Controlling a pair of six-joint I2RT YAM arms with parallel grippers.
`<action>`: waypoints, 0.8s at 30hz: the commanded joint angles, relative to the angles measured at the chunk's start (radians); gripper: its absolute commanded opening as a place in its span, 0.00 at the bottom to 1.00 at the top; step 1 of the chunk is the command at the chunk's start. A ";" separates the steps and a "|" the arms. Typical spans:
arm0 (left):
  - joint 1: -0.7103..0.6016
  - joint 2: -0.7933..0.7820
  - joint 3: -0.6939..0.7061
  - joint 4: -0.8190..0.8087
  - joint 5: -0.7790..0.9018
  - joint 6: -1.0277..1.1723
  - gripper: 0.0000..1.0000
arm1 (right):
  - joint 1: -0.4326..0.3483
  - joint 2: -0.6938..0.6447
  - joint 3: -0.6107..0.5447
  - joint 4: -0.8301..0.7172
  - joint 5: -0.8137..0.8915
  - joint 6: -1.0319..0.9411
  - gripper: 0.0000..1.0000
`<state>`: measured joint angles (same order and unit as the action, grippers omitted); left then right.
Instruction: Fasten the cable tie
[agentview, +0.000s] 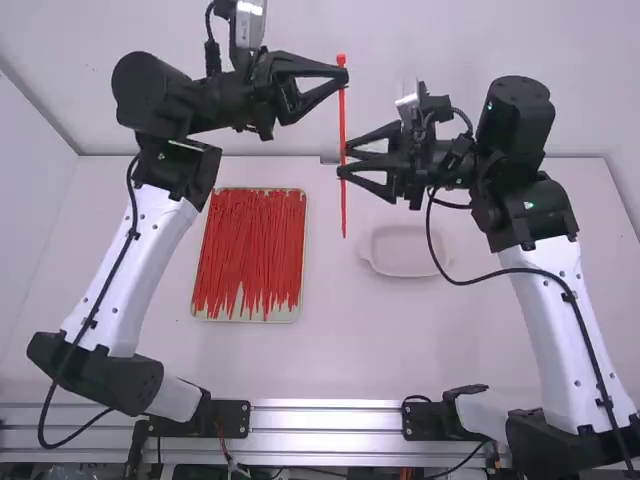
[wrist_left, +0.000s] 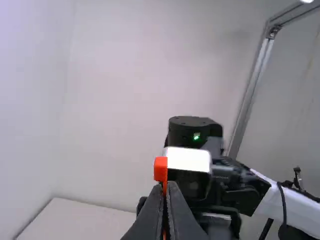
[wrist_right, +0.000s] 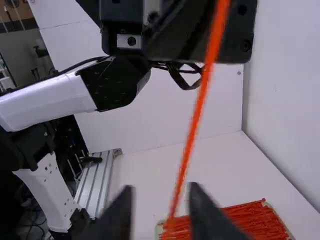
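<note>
A single red cable tie (agentview: 343, 150) hangs straight down in the air above the table, its square head (agentview: 341, 60) on top. My left gripper (agentview: 340, 80) is shut on it just below the head; in the left wrist view the head (wrist_left: 160, 169) sticks out above the pinched fingertips (wrist_left: 172, 210). My right gripper (agentview: 345, 160) stands open around the strap's middle, one finger on each side. In the right wrist view the strap (wrist_right: 197, 115) runs between the two spread fingers (wrist_right: 121, 212) without touching them. The tail end (agentview: 344, 232) dangles free.
A wooden tray (agentview: 296, 312) holding many loose red ties lies on the table left of the middle, also seen as tray ties (wrist_right: 240, 220). A white shallow dish (agentview: 405, 252) sits below the right gripper. White walls stand at the back and sides.
</note>
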<state>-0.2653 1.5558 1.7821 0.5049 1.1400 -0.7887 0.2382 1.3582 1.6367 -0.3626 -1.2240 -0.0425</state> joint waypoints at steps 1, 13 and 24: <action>0.016 -0.002 0.005 -0.039 -0.040 0.083 0.02 | -0.014 -0.004 0.018 -0.008 0.065 0.054 0.98; 0.144 -0.002 0.013 -0.184 -0.206 0.142 0.02 | -0.078 -0.006 -0.008 -0.065 -0.060 -0.080 0.98; 0.142 -0.002 0.098 -0.469 -0.475 0.371 0.02 | -0.067 -0.004 -0.016 -0.072 0.074 -0.112 0.98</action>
<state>-0.1192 1.5562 1.8427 0.0376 0.7498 -0.4931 0.1623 1.3582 1.6291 -0.4332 -1.1828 -0.1448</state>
